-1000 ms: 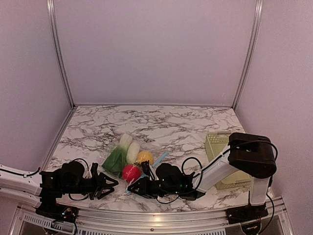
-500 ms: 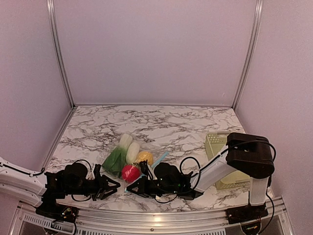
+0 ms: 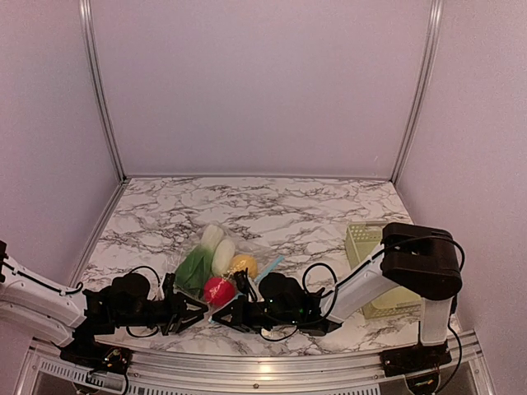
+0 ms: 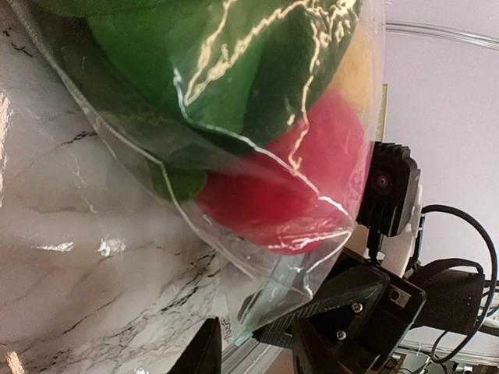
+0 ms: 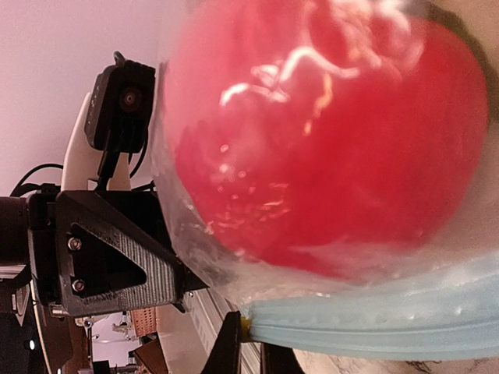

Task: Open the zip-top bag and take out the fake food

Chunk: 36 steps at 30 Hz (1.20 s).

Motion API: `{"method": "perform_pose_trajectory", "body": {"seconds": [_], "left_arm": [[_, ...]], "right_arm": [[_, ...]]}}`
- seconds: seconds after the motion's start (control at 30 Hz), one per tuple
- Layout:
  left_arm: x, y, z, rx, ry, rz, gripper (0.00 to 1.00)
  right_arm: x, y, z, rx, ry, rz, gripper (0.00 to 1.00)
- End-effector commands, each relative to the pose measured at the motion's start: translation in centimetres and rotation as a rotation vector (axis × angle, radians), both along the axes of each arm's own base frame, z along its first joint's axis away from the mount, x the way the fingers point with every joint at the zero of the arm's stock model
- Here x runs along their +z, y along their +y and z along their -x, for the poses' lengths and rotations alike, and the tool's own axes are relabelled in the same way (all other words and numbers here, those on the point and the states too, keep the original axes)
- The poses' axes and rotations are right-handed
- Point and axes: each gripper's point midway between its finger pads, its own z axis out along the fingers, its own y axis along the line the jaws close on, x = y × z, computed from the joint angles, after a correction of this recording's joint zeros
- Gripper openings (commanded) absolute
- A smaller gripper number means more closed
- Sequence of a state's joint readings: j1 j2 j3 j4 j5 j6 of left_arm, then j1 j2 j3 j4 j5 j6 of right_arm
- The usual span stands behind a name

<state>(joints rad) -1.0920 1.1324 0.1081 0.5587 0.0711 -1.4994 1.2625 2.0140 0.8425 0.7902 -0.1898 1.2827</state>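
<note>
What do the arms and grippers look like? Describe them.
The left arm and right arm are white links with bulky black joint housings and looping black cables. The left gripper and right gripper are black, angular, with visible screws and a black wrist camera each.

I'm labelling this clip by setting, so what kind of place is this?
Probably a robot test cell in a lab: a marble-patterned table boxed in by plain panels on aluminium posts, left arm and right arm at its near edge, a zip-top bag of fake food.

Marble table (image 3: 313,206); zip-top bag (image 3: 221,265), lattice basket (image 3: 363,239) atop.
</note>
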Motion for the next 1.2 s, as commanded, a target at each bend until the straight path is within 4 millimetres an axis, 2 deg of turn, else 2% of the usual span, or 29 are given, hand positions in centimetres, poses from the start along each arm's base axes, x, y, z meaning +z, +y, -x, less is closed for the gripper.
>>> {"method": "perform_pose_trajectory", "body": {"seconds": [0.0,0.3,0.7,0.97,1.17], "left_arm": [[-0.3,-0.3,0.2,-0.022,-0.006,-0.014,0.32],[0.5,-1.4,0.2,-0.069,-0.043,-0.021,0.33],[-1.1,-1.4,0.3,-0.062,0.013,-0.050,0.33],[0.4,-1.5,-0.7,0.003,-0.002,0.021,0.31],[1.1,-1.4,-0.8,0.032,0.013,0.083,0.24]], "right_arm": [[1.9,0.8,-0.3,0.001,0.001,-0.038,0.00],[2.3,0.8,-0.2,0.003,-0.002,-0.041,0.00],[3.1,0.6,-0.3,-0.003,-0.011,-0.047,0.00],[3.6,1.2,-0.1,0.018,-0.008,-0.064,0.00],[4.1,1.1,0.1,0.021,0.002,-0.087,0.00]]}}
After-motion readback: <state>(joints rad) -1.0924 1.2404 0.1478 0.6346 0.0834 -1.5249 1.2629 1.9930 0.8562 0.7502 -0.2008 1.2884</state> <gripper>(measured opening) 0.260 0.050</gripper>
